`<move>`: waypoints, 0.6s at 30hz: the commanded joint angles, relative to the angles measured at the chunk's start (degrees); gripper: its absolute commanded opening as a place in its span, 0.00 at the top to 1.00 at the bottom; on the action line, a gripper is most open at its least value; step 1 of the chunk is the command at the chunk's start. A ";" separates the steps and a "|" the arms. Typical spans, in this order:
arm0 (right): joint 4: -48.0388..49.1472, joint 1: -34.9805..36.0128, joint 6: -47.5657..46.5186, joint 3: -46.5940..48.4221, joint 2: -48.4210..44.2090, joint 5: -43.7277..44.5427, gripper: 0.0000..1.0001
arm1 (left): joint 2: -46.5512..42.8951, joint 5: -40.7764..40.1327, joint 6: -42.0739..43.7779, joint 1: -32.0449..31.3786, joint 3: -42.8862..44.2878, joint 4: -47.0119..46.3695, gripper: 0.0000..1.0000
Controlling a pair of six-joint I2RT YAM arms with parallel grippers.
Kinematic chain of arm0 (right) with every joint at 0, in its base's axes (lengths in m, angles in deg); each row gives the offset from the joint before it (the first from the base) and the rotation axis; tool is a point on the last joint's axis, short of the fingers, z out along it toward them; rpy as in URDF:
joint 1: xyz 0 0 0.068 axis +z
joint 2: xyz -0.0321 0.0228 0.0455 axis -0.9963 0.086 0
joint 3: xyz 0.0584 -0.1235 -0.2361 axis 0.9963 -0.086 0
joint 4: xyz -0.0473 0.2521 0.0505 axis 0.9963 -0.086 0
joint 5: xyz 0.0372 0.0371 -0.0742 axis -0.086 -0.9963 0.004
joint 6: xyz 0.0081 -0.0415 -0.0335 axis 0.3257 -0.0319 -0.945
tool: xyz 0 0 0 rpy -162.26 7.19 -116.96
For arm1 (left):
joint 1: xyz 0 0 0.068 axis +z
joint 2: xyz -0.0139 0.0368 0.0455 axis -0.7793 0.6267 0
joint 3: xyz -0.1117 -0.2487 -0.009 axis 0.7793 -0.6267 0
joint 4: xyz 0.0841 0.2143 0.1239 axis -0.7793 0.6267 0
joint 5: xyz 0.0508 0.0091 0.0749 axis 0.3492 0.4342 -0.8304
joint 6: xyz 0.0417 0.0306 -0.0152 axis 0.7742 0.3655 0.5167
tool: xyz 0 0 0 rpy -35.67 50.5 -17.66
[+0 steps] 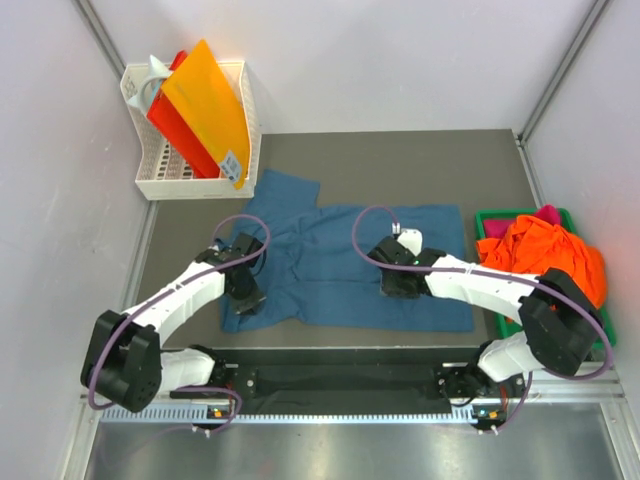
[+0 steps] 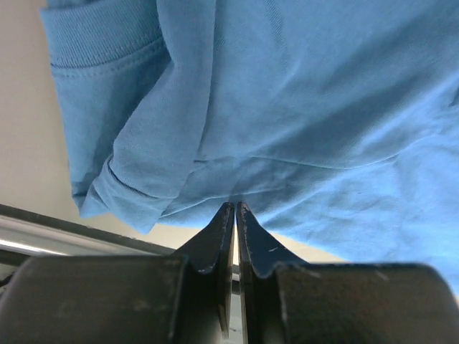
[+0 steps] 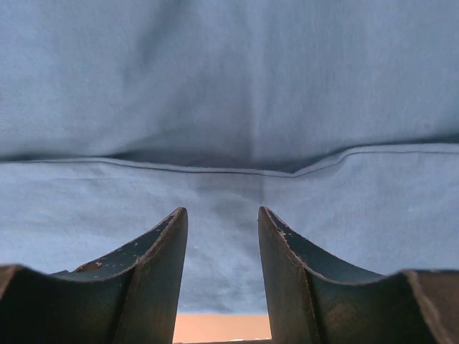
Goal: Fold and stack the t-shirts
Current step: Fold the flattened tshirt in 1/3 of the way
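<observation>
Beware of slip: only a thin bite of teal-blue t-shirt (image 1: 350, 265) hem at the very front of the left hand (image 2: 234, 206), closed almost fully, wrist low. Beware of bunching inside the right hand (image 3: 220, 212), half open, holding nothing, moving just above cloth on the counter (image 1: 400, 160)

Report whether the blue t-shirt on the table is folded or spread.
Spread, not folded: the blue t-shirt lies open across the table, its left edge rumpled under the left end effector.
</observation>
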 commanded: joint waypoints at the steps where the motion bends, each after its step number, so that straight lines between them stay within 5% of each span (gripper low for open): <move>1: 4.37 1.16 3.29 -1.23 0.89 -1.56 0.55 | 1.02 -0.17 -1.27 -0.42 -0.81 0.68 0.89; 11: 3.94 0.90 8.22 -3.43 3.45 -2.00 0.55 | 22.21 -5.46 -6.45 -0.42 1.92 7.19 0.88; 18: 1.74 -1.99 10.06 -7.11 2.84 -0.51 0.54 | 21.35 -6.94 -7.25 0.19 2.09 7.89 0.88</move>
